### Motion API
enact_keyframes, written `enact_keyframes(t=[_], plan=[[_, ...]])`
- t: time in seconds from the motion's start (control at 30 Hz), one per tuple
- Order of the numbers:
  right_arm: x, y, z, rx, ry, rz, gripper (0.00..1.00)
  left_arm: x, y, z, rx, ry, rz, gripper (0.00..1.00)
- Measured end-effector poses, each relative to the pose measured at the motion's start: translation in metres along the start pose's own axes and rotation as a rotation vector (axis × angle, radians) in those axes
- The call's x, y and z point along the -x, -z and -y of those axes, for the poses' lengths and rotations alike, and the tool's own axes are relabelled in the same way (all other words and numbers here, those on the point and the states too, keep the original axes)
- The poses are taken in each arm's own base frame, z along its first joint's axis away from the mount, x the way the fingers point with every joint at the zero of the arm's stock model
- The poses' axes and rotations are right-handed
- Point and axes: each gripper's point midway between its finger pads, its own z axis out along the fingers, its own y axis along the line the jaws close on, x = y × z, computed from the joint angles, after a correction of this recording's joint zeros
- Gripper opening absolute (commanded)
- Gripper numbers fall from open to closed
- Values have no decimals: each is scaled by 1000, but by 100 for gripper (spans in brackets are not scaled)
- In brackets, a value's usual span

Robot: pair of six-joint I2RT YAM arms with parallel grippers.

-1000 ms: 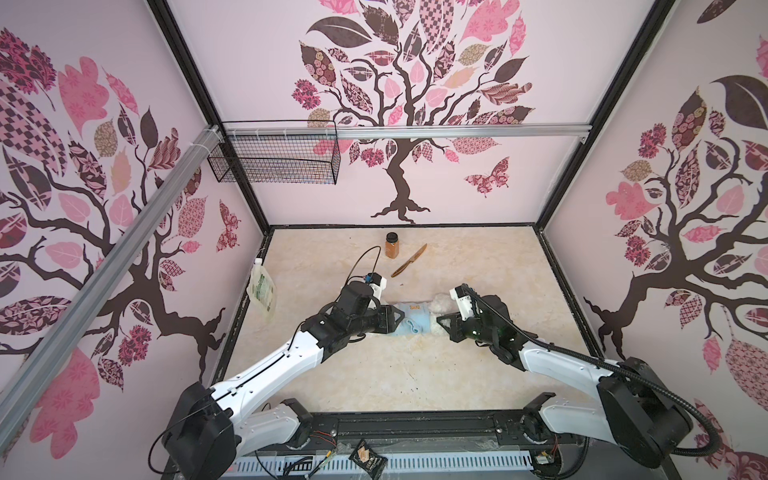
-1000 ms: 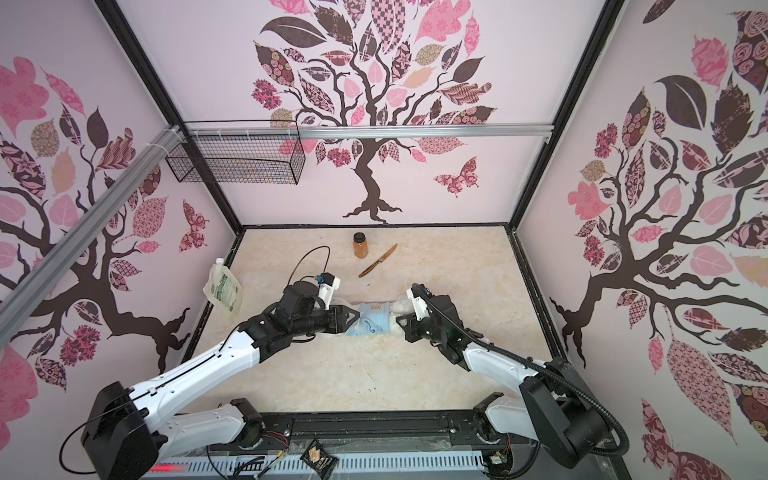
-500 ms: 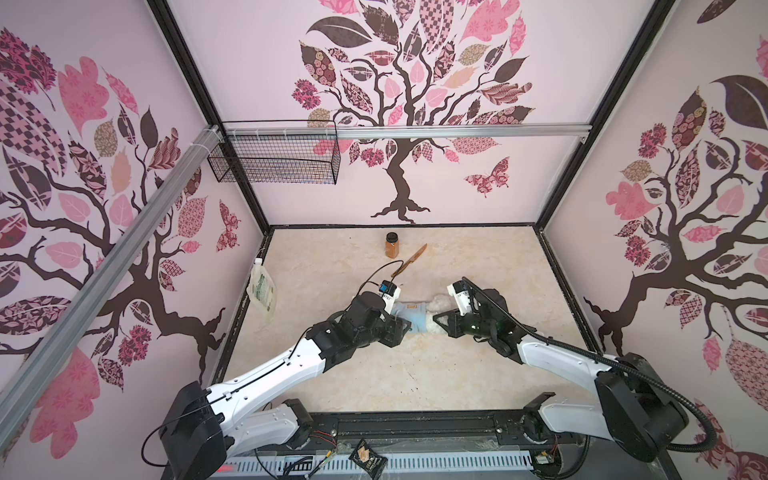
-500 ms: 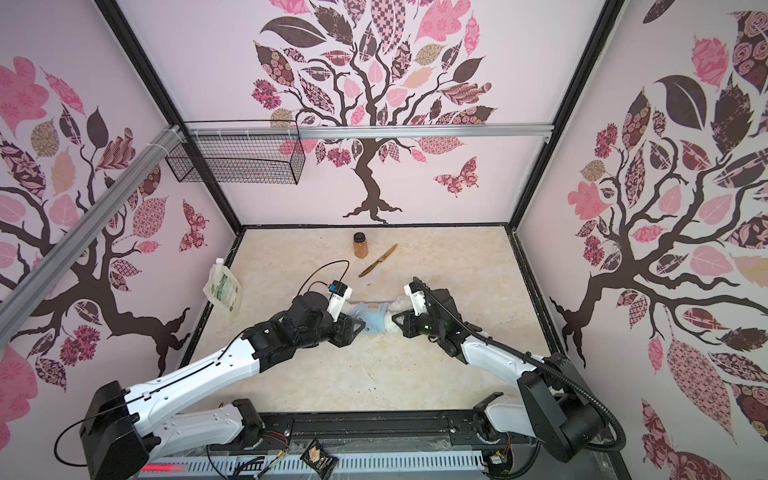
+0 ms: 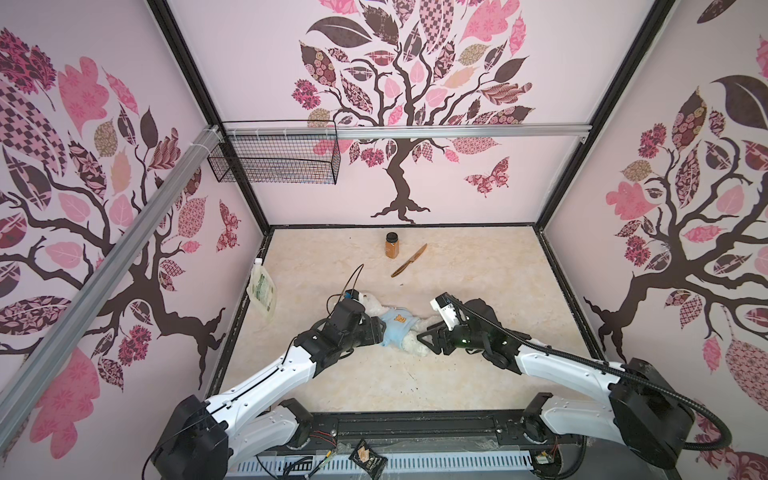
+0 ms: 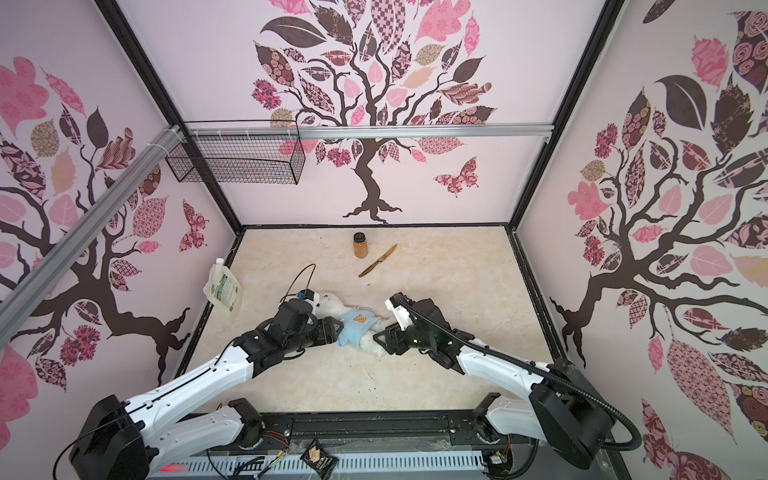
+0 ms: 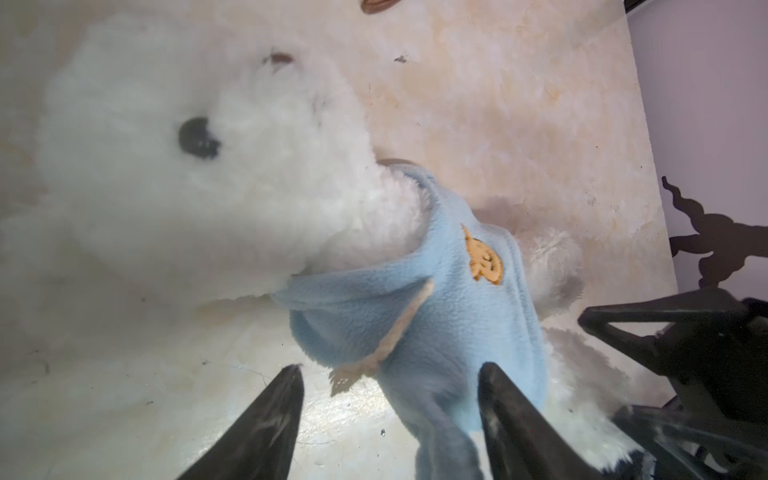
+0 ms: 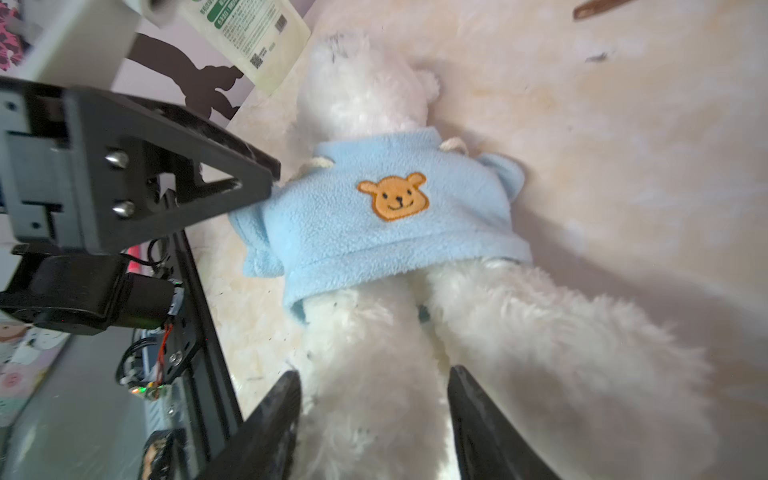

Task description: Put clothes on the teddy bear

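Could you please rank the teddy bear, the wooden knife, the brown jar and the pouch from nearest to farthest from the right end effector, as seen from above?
Measured from the right end effector in a top view:
1. teddy bear, right at its fingertips, mid-table.
2. wooden knife, farther back, near the middle.
3. brown jar, just behind the knife.
4. pouch, against the left wall.

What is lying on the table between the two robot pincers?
The white teddy bear, on its back in a light blue shirt, fills the stretch between the left tool and the right tool. Both top views show it.
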Motion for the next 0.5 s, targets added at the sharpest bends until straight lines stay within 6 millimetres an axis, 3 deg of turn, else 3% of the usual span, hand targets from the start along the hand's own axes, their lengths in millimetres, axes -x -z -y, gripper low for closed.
enact_keyframes(t=[0.13,0.23,0.37,0.5], plan=[[27,-2,20,-74,-1,83,64,10,-11,6,-55,67,2,70],[36,-7,49,-144,-60,109,63,15,-20,9,-86,93,4,69],[24,-18,76,-203,-125,54,58,12,-38,10,-98,99,-39,66],[12,-22,71,-162,-141,4,53,6,-61,19,-132,95,-114,63]])
